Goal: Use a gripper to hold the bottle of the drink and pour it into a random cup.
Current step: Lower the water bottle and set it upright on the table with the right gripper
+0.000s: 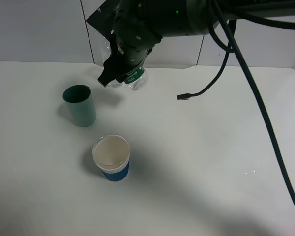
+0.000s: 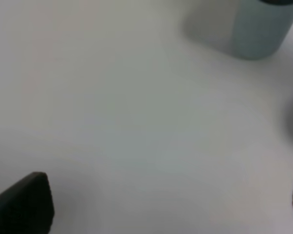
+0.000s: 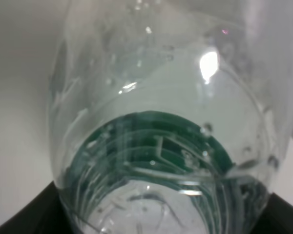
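Overhead, right hand (image 1: 119,73) grips bottle (image 1: 137,79) near teal cup (image 1: 80,106); wrist view shows bottle alone.

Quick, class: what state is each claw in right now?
Left claw: open, holding nothing.
Right claw: closed on the bottle of the drink.

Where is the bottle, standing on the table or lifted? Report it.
Lifted: the right gripper is shut on the bottle, holding it in the air above the table, beyond the teal cup.

robot lab, white table (image 1: 211,187), white wall panels (image 1: 39,29)
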Robot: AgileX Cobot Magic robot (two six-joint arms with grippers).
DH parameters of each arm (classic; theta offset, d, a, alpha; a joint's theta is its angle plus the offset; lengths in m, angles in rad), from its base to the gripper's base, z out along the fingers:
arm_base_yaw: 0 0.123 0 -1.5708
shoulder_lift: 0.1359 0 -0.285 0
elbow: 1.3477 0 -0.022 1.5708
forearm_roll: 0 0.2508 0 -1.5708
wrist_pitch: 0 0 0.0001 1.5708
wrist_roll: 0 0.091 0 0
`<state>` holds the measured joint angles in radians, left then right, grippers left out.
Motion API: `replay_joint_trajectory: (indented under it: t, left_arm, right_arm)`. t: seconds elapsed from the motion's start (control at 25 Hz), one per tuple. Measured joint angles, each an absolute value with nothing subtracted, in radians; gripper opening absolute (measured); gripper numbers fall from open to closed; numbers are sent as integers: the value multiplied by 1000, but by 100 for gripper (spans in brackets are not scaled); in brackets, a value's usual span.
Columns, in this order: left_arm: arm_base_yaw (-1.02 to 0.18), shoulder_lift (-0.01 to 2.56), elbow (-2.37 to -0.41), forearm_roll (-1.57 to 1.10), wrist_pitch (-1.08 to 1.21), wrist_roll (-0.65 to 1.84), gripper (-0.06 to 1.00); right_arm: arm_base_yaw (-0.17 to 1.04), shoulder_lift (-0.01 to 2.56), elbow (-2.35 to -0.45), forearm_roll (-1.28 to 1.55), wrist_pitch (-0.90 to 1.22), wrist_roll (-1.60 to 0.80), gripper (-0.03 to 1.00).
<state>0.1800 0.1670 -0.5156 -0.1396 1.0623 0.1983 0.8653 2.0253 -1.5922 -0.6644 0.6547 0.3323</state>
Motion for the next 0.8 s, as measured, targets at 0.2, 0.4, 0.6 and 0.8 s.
replay_joint_trajectory:
  t: [0.2,0.4,0.6,0.8]
  left_arm:
    - [180,167,-516,-140,1062,198,99]
    - [180,167,-516,-140,1062,198,99]
    - [180,167,-516,-139,1062,198,99]
    - [180,167,-516,-139,1062,198,99]
  right_arm:
    - [847,1999,-1555,-599,579,296,57]
    - [811,1926,-1410,-540,392,275,57]
    - [758,1863,-1259,-468,250,254,57]
    - [701,1809,-1098,-367,49,180,57]
